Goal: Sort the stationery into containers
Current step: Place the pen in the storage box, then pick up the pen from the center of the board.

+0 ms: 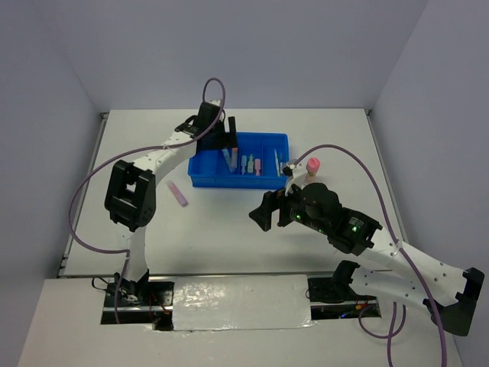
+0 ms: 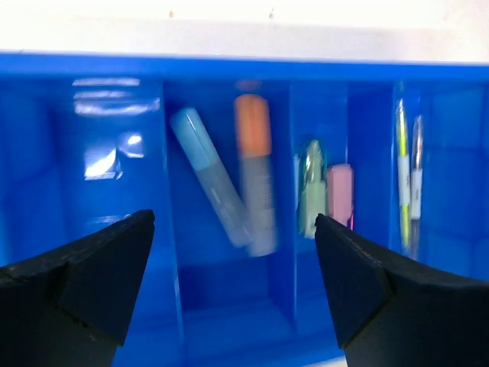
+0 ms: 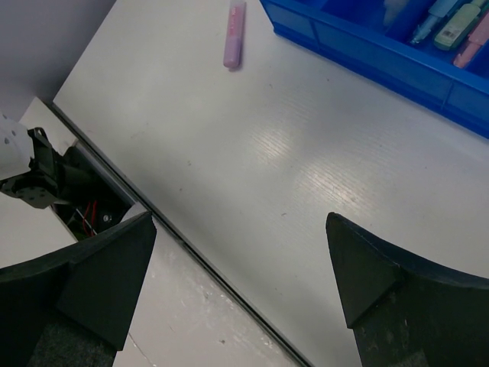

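The blue compartment tray [image 1: 237, 183] sits at the table's middle back. My left gripper [image 1: 228, 144] hangs open and empty over its left part. In the left wrist view, between my open jaws [image 2: 233, 218], the tray [image 2: 229, 69] holds a blue marker [image 2: 210, 183], an orange-capped marker [image 2: 256, 172], a green marker [image 2: 311, 187], a pink marker [image 2: 340, 195], a yellow pen [image 2: 401, 168] and a white pen [image 2: 416, 164]. A pink-purple marker [image 1: 177, 193] lies on the table left of the tray; it also shows in the right wrist view [image 3: 234, 34]. My right gripper [image 1: 262, 210] is open and empty above bare table in front of the tray [image 3: 367, 46].
A pink-capped glue stick [image 1: 312, 167] stands upright just right of the tray, beside my right arm. The table's near edge with a dark gap and wiring [image 3: 76, 206] runs under my right gripper [image 3: 241, 218]. Grey walls close the sides.
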